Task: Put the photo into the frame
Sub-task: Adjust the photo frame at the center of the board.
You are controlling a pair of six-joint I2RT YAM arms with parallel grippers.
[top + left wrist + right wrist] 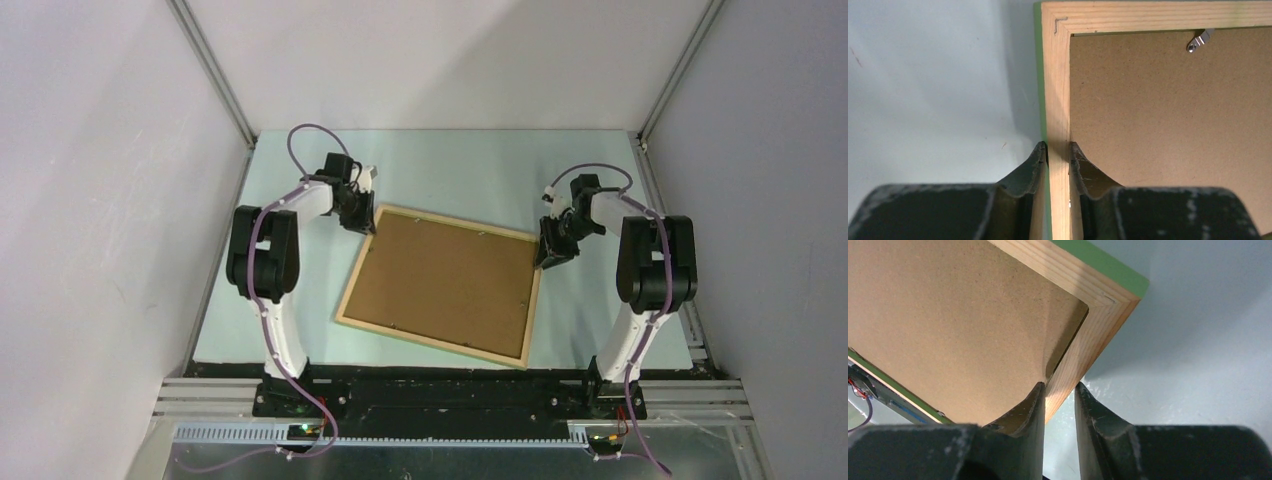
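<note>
Pale walls [100, 150] close in a light greenish desk [450, 165], and the frame [430, 343] lies flat near its middle, back side up and turned a little askew to the desk's edges. The photo [445, 280] sits inside the wooden rails with its plain brown board back facing up, so the print itself is hidden. The left hand [362, 222] is at the frame's far left corner. In its wrist view the two fingers [1035, 165] are closed onto the side rail, one pressed against the green outer edge and the other against the inner edge beside the board. A small metal clip [1199, 41] is fixed to the board and reaches to the far rail. The right hand [553, 250] is at the far right corner, set narrow around that side's rail. Its inner finger [1033, 405] lies against the board's edge, while a sliver of desk shows beside the outer finger, so I cannot tell whether it truly pinches the wood. At this corner a dark gap shows between board and rail.
</note>
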